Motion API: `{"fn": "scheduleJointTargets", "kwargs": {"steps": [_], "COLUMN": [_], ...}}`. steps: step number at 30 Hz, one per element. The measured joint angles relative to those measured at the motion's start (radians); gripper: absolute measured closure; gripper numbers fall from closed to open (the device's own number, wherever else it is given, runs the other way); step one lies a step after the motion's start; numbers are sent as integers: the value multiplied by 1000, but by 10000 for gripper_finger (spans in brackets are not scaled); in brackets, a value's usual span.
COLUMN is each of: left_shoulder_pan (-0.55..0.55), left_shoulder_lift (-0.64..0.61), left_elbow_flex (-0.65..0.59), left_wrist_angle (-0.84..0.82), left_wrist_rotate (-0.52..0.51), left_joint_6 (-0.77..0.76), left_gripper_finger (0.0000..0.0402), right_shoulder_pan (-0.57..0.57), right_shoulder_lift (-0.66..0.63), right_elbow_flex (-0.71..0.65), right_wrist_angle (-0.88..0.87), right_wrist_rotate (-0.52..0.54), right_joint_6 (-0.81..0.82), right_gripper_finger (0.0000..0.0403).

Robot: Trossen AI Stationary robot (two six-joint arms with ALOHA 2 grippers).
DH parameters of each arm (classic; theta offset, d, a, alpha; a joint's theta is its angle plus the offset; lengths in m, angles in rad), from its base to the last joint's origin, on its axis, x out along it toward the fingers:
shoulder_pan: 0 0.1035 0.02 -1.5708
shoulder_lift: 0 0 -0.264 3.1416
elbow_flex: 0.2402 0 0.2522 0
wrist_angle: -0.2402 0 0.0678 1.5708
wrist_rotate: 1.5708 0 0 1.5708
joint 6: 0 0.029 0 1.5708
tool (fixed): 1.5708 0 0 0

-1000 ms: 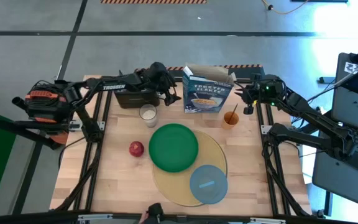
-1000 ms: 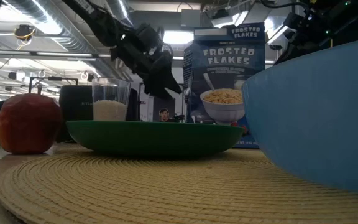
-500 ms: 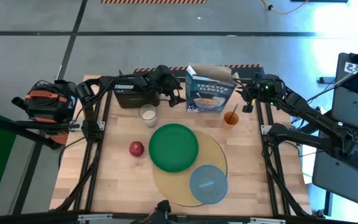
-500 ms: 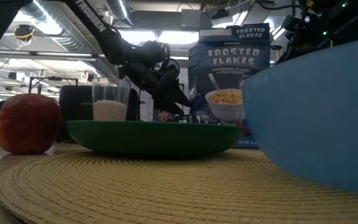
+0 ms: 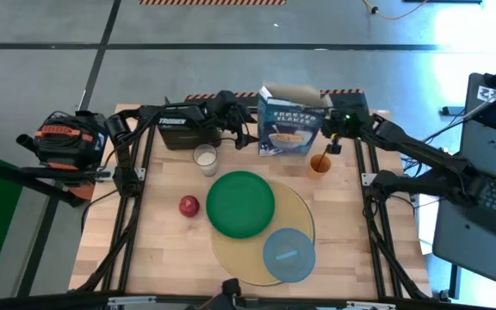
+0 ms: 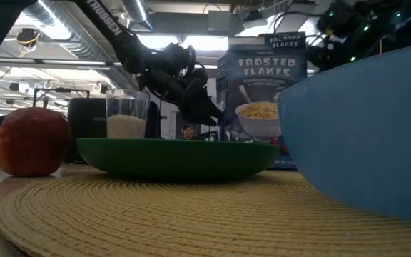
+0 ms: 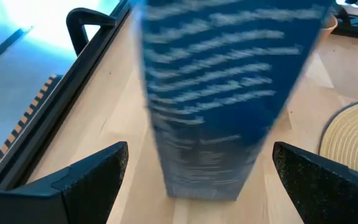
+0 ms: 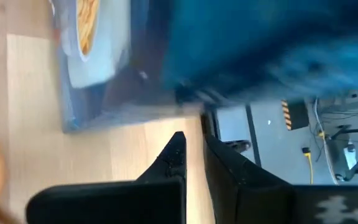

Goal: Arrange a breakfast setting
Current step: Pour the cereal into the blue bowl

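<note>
I'm seeing the left gripper gaping wide around the Frosted Flakes box. The right gripper is hovering beside it; jaw state I cannot tell.

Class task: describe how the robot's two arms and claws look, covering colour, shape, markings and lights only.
Both arms are dark and slender, built of jointed segments. The left arm carries white lettering along one link; its claw has two broad, black, rough-textured fingers. The right arm shows small green lights near its wrist; its claw is equally dark.

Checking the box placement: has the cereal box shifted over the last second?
Yes. In the high view the cereal box slid slightly right, toward the orange drink cup, which stayed put.
</note>
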Motion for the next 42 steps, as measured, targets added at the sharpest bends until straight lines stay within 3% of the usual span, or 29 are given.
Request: {"fn": "scheduleJointTargets", "kwargs": {"steps": [9,16,22,28,38,42], "left_shoulder_pan": [-16,-33,-51,-51,-47,-54], "left_shoulder_lift": [0,5,93,121,109,109], "left_elbow_flex": [0,0,0,0,-1,-1], "left_wrist_angle": [1,7,113,135,143,145], "left_wrist_rotate": [2,-26,-13,-24,66,68], "left_joint_6": [0,-10,-37,-42,-8,35], "left_gripper_finger": [5,5,5,5,6,26], "right_shoulder_pan": [0,1,11,58,72,72], "right_shoulder_lift": [119,126,126,126,126,126], "right_elbow_flex": [0,0,0,-1,-1,-1], "right_wrist_angle": [114,121,135,132,136,137], "right_wrist_rotate": [-62,-105,-177,-124,-115,-95], "right_joint_6": [-3,3,14,17,16,15], "right_gripper_finger": [372,372,372,372,372,372]}}
